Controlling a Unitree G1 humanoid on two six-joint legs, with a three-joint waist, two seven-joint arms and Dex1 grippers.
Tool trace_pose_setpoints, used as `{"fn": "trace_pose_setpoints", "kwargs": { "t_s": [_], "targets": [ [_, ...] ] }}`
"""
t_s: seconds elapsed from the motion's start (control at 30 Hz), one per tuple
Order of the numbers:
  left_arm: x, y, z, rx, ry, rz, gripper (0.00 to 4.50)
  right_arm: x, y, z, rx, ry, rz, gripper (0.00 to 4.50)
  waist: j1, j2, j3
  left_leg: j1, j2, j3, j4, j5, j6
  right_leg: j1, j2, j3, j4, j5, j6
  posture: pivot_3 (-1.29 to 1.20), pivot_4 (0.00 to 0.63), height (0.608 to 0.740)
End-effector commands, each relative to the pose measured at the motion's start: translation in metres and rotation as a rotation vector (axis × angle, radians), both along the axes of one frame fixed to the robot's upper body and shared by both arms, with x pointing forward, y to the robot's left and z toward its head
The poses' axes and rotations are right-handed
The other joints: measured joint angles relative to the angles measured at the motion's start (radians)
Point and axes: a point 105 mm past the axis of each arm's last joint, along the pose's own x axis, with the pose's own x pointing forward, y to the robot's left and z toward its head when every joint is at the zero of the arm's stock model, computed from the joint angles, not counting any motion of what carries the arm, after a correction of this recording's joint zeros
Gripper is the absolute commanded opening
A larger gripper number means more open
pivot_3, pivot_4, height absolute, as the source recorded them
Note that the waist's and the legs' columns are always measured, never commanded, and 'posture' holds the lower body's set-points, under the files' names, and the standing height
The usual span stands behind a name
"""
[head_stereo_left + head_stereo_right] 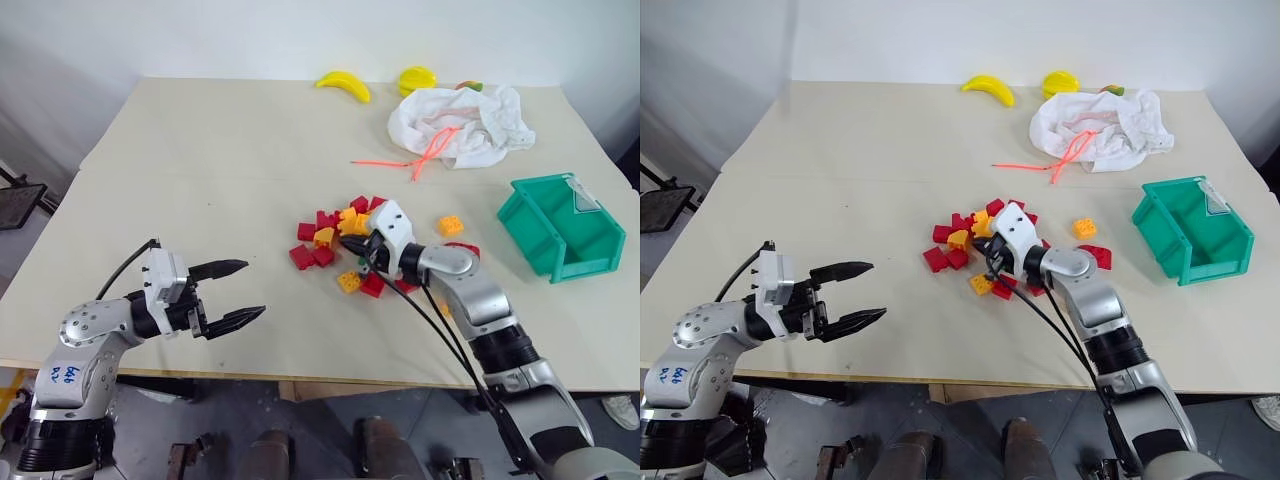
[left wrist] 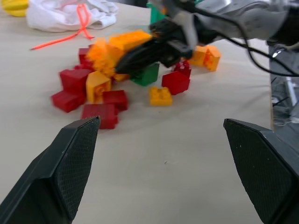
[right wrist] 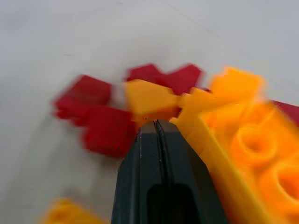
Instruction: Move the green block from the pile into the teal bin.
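1. Green plastic marks the green block (image 2: 147, 74), which sits on the worktop (image 1: 200, 160) at the near edge of the pile (image 1: 335, 232), just beside a red brick and behind a yellow one; its long axis cannot be told.
2. The right hand (image 1: 367, 258) reaches into the pile, pointing forward and toward the robot's left, slightly downward. Its fingers (image 3: 161, 154) are pressed flat together with nothing between them, tips above the green block among yellow bricks.
3. The left hand (image 1: 243, 290) hovers level over bare worktop, well apart from the pile, fingers spread wide and empty, aimed toward the bricks.
4. The teal bin (image 1: 560, 228) stands on the right, well apart from the pile.
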Motion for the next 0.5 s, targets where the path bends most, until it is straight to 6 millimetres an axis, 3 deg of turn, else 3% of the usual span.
{"fn": "trace_pose_setpoints", "kwargs": {
  "t_s": [0.03, 0.27, 0.5],
  "targets": [
    [-0.001, -0.007, 0.010, -0.006, -0.045, -0.029, 4.50, 0.012, -0.016, 0.015, 0.000, -0.064, -0.047, 0.03, -0.006, 0.000, 0.000, 0.000, 0.000, 0.000, 0.000, 0.000, 0.000, 0.000, 0.000, 0.000, 0.000, 0.000, 0.000, 0.00, 0.150, 0.740],
    [0.003, -0.012, 0.009, -0.010, -0.048, -0.046, 4.50, 0.020, -0.029, 0.008, 0.050, -0.008, -0.076, 0.03, -0.016, 0.000, 0.000, 0.000, 0.001, 0.001, -0.001, 0.000, 0.000, -0.002, 0.000, 0.000, 0.002, 0.000, 0.000, 0.00, 0.150, 0.740],
    [0.004, -0.016, 0.010, -0.019, -0.047, -0.052, 4.50, 0.020, -0.074, -0.003, 0.018, 0.006, -0.158, 0.03, -0.004, 0.000, 0.000, 0.000, -0.001, 0.001, 0.001, 0.000, 0.000, -0.001, 0.000, 0.000, 0.002, 0.000, 0.000, 0.00, 0.150, 0.740]
  ]
}}
